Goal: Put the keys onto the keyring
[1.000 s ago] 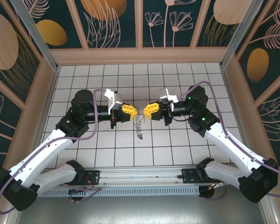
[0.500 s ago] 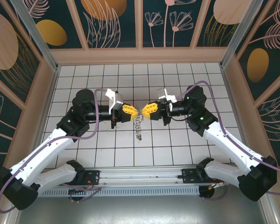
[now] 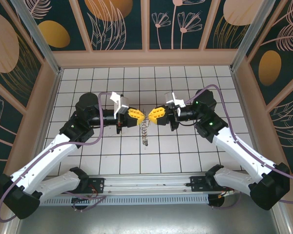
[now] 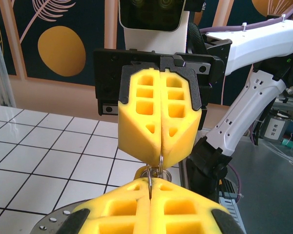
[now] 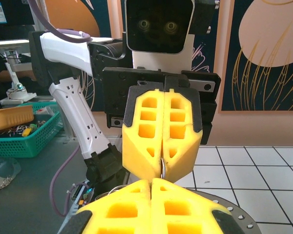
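In the top view my left gripper and right gripper meet tip to tip above the middle of the tiled floor, both shut. The keyring hangs below them as a string of silvery wire loops. In the left wrist view my left gripper pinches a thin wire loop of it. The right gripper opposite pinches another loop. The right wrist view shows my right gripper shut, and a wire loop in the left gripper. The keys are hidden.
The white tiled floor is walled by wooden panels at the back and sides. Purple cables loop off both arms. A green basket of small parts stands outside the cell.
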